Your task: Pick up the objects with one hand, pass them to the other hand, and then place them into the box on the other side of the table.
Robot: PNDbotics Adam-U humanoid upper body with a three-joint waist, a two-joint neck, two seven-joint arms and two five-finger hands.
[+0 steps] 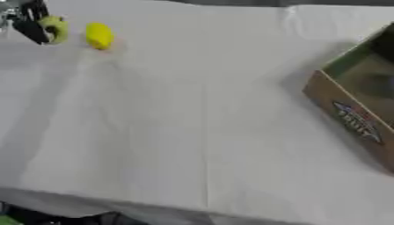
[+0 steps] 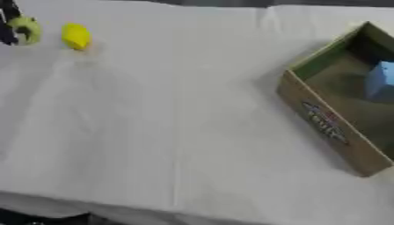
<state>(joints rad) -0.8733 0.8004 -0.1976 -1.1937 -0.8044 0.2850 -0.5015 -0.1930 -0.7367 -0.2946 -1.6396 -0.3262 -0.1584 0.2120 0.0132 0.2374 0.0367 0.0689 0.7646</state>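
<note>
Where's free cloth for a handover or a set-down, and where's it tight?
Free: the wide white cloth between the yellow object and the cardboard box, down to the near edge. Tight: the far-left corner, where the left hand is curled round a green object beside the yellow one. The box already holds a blue item.

We count two small fruit-like objects at the upper left: one yellow-green object [image 1: 54, 27] and one yellow object [image 1: 99, 35]. At the right we count one cardboard box [image 2: 323, 123], with one blue object [image 2: 380, 81] inside.

The robot hand [image 1: 31, 22] is black with silver parts.
</note>
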